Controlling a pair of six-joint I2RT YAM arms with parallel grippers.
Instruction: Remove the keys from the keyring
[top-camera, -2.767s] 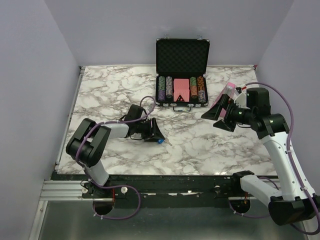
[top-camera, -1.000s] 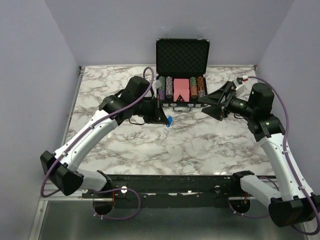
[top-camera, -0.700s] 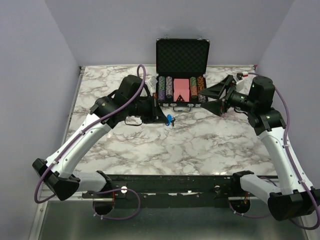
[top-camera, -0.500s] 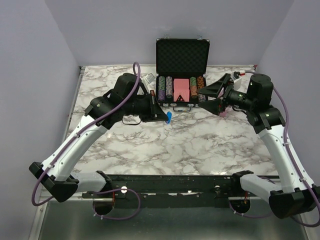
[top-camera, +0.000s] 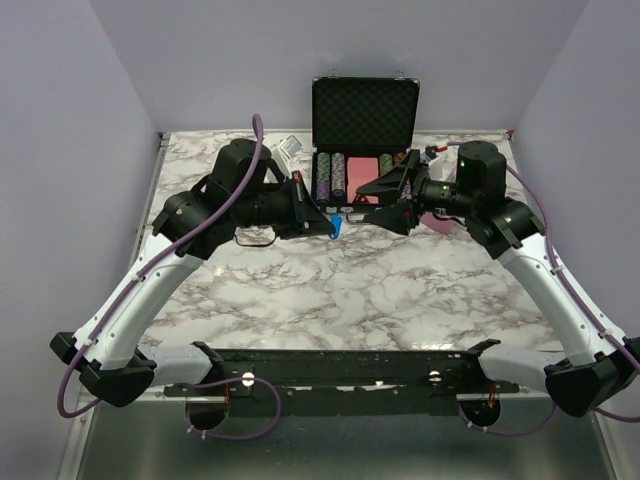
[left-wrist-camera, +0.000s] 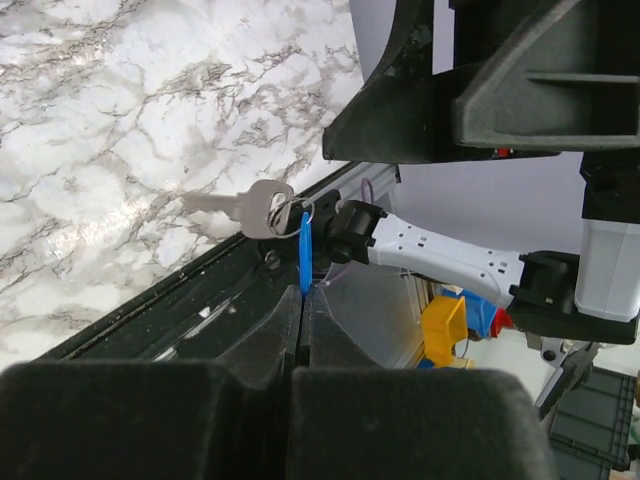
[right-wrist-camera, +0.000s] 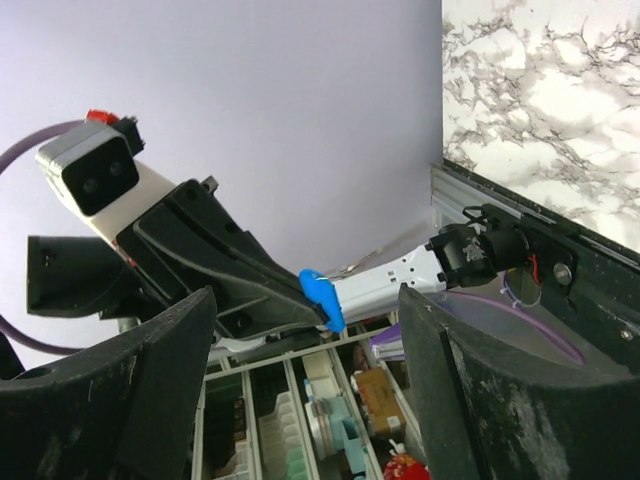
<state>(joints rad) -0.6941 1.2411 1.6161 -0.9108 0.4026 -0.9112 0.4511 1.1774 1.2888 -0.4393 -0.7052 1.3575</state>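
My left gripper (top-camera: 326, 224) is shut on the keys' blue plastic head (top-camera: 336, 226) and holds it up in front of the chip case. From the left wrist the blue head (left-wrist-camera: 305, 262) shows edge-on between the closed jaws of the left gripper (left-wrist-camera: 303, 298). A silver key (left-wrist-camera: 250, 208) hangs off the thin keyring (left-wrist-camera: 291, 212) at its far end. My right gripper (top-camera: 388, 202) stands open just right of the keys, its fingers spread around nothing. The right wrist view has the blue head (right-wrist-camera: 322, 298) centred beyond the open right gripper (right-wrist-camera: 310, 335), apart from both fingers.
An open black chip case (top-camera: 365, 100) with chips and cards stands at the back middle of the marble table (top-camera: 340, 290). A pink object (top-camera: 440, 222) lies behind the right arm.
The left arm has risen and the right arm has swung inward to the middle. The left gripper has carried the keys up. The right gripper has moved left to them, its jaws slightly narrower.
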